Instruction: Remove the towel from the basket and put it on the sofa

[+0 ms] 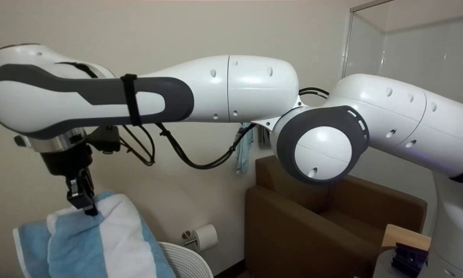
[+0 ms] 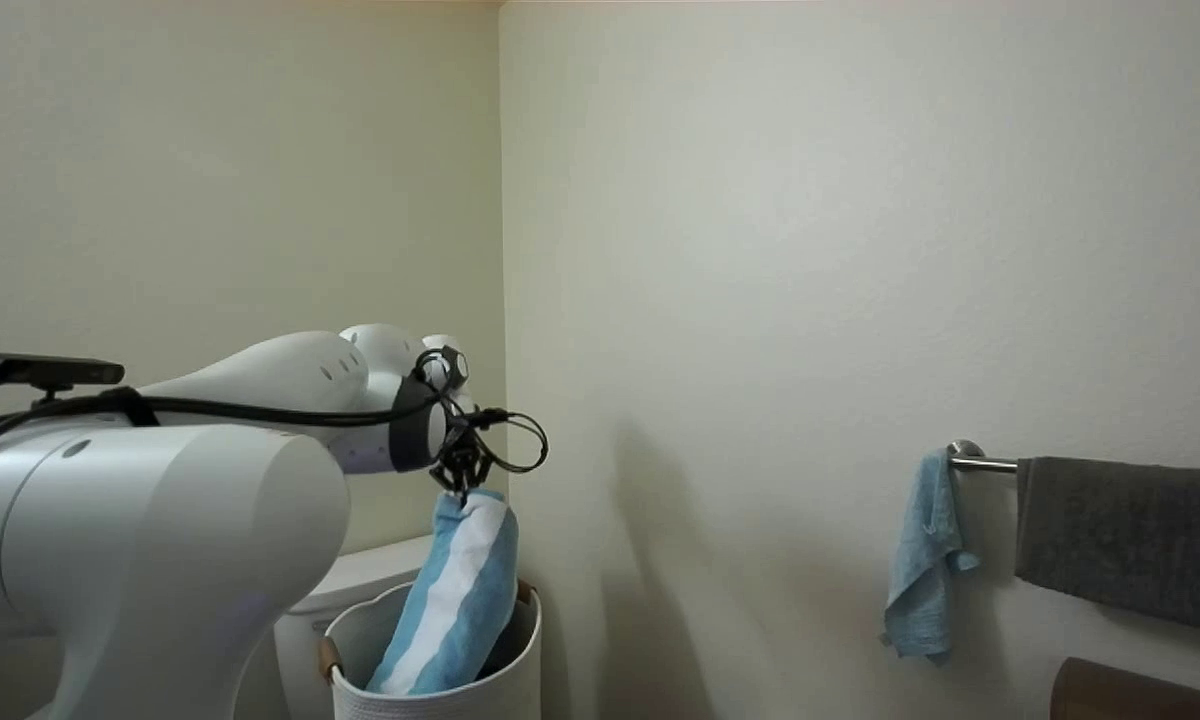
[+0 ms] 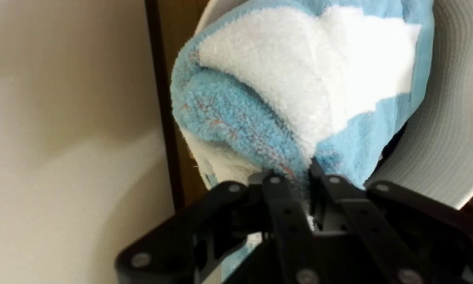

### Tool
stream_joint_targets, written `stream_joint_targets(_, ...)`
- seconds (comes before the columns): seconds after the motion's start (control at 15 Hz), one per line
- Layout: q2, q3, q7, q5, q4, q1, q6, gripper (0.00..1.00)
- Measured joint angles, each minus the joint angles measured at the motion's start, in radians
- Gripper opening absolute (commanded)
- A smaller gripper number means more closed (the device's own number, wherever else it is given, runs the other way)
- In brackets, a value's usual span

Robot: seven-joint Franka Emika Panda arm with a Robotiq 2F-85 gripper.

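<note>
The blue and white striped towel (image 1: 127, 235) hangs from my gripper (image 1: 90, 210), which is shut on its top fold. In an exterior view the towel (image 2: 450, 600) slants down into the white basket (image 2: 440, 706), its lower end behind the front rim. The basket also shows partly in an exterior view (image 1: 187, 260). In the wrist view the fingers (image 3: 307, 169) pinch a fold of the towel (image 3: 268, 55), with the basket wall (image 3: 449, 118) at the right. The brown sofa (image 1: 301, 239) stands by the wall; only its edge shows in an exterior view (image 2: 1130, 692).
A toilet paper roll (image 1: 205, 236) sticks out from the wall between basket and sofa. A blue cloth (image 2: 925, 560) and a grey towel (image 2: 1130, 540) hang at a wall rail. A white toilet tank (image 2: 360, 575) stands behind the basket. A glass shower panel (image 1: 413, 50) is behind the arm.
</note>
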Motion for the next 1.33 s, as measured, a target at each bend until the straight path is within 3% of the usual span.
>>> stream_joint_targets(0.6, -0.18, -0.135, 0.057, -0.103, 0.003, 0.019, -0.048, 0.07)
stream_joint_targets(1.0, -0.281, -0.239, 0.158, -0.214, 0.003, 0.04, -0.171, 0.07)
stream_joint_targets(1.33, -0.355, -0.321, 0.216, -0.296, 0.003, 0.007, -0.297, 0.07)
